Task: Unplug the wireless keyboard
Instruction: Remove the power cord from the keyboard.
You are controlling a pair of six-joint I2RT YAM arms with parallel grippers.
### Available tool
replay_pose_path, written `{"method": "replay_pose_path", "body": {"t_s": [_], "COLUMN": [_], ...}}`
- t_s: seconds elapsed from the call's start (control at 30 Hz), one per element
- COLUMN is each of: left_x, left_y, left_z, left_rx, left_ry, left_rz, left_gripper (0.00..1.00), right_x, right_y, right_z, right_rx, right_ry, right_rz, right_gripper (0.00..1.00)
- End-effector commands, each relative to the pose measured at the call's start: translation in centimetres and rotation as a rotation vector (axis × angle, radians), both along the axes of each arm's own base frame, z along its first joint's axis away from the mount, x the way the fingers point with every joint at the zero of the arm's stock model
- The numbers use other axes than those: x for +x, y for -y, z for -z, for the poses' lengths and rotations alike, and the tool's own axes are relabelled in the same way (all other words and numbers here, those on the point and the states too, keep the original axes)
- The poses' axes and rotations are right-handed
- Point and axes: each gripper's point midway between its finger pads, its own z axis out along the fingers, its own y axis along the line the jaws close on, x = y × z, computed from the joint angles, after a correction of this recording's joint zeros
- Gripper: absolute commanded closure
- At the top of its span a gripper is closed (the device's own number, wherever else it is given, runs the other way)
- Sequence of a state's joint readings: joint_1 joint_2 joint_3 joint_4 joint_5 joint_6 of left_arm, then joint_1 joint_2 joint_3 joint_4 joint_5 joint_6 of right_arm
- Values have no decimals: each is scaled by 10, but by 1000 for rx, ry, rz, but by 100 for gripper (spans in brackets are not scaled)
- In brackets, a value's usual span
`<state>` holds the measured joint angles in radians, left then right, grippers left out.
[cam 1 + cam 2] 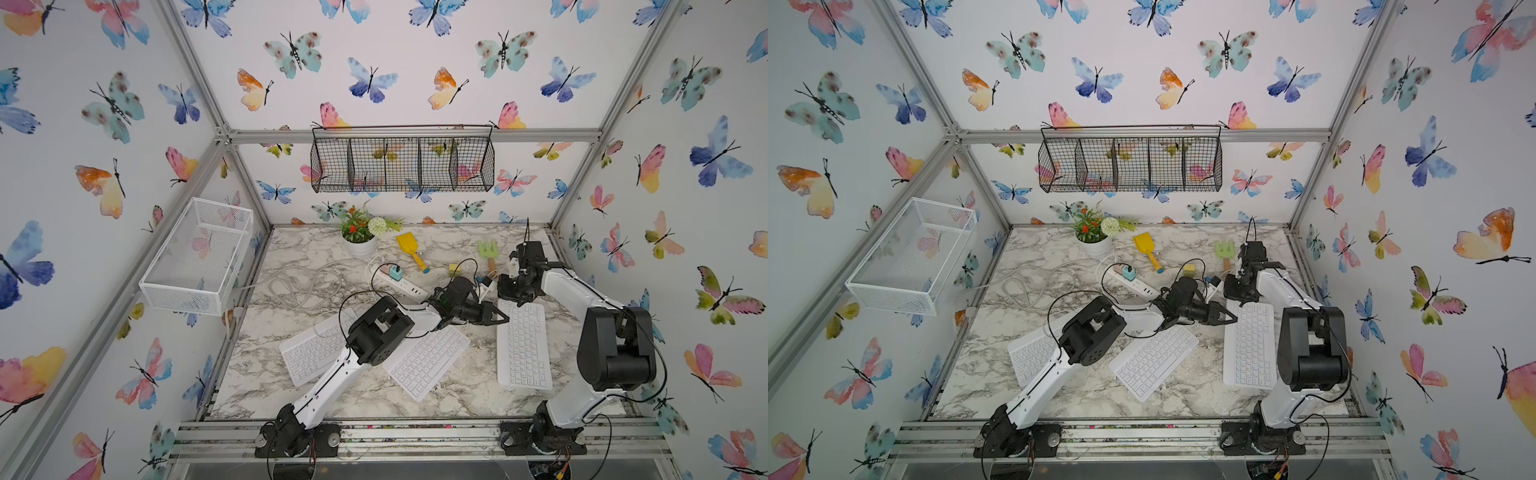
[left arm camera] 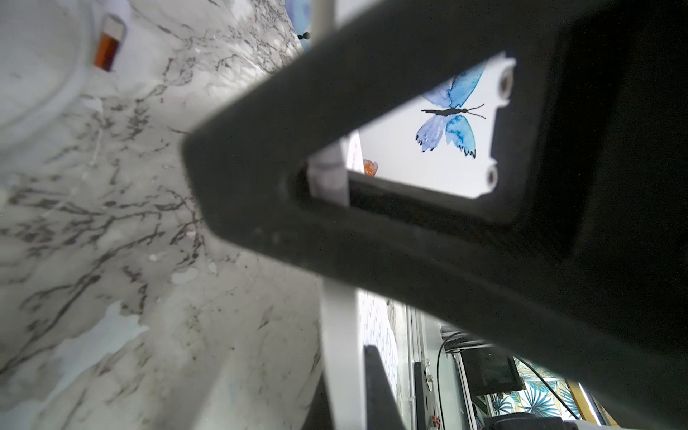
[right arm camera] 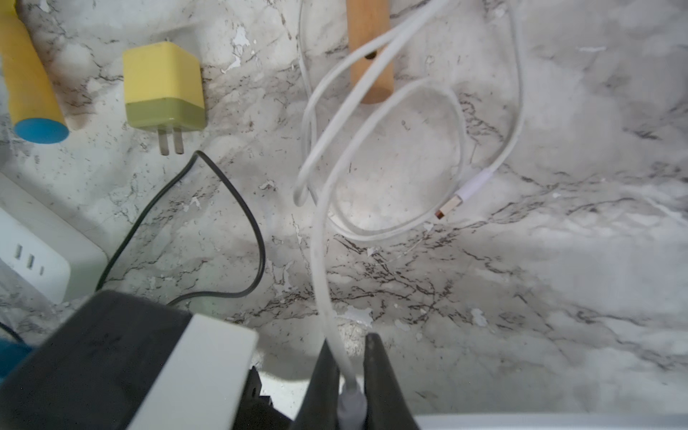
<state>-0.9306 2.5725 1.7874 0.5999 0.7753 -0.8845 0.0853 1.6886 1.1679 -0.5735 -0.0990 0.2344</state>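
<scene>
The wireless keyboard (image 1: pixel 524 345) (image 1: pixel 1250 349) is white and lies lengthwise at the right of the marble table. My left gripper (image 1: pixel 500 318) (image 1: pixel 1231 318) is shut on its far left corner. In the left wrist view the keyboard's white edge (image 2: pixel 340 335) is pinched between the black fingers (image 2: pixel 376 387). My right gripper (image 1: pixel 512 300) (image 3: pixel 350 340) stands at the keyboard's far edge, shut on the plug (image 3: pixel 350 405) of a white cable (image 3: pixel 320 231). Whether the plug sits in the port is hidden. The cable's other connector (image 3: pixel 452 203) lies loose on the table.
Two more white keyboards (image 1: pixel 428 361) (image 1: pixel 311 353) lie left of centre. A power strip (image 1: pixel 399 284) holding a teal charger (image 1: pixel 395 272), a loose yellow charger (image 3: pixel 163 89), a yellow shovel (image 1: pixel 411 249), a green rake (image 1: pixel 487 251) and a flower pot (image 1: pixel 360 241) sit behind.
</scene>
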Motion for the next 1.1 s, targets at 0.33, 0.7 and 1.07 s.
{"method": "replay_pose_path", "body": {"t_s": [0.33,0.7,1.07], "left_x": [-10,-10,-12], "left_y": [-2,-1,2], "left_z": [10,9,11], "left_rx": [3,0,0], "left_ry": [123,123,118], "left_rz": [42,51,64], "left_gripper": [92,92,92], "right_x": [30,38,44], "right_y": [28,23,11], "right_z": [-12,-16,-13], "right_rx": [139,90,-108], "right_ry": [76,114,127], "right_rz": [203,95,-47], "right_gripper": [91,91,91]}}
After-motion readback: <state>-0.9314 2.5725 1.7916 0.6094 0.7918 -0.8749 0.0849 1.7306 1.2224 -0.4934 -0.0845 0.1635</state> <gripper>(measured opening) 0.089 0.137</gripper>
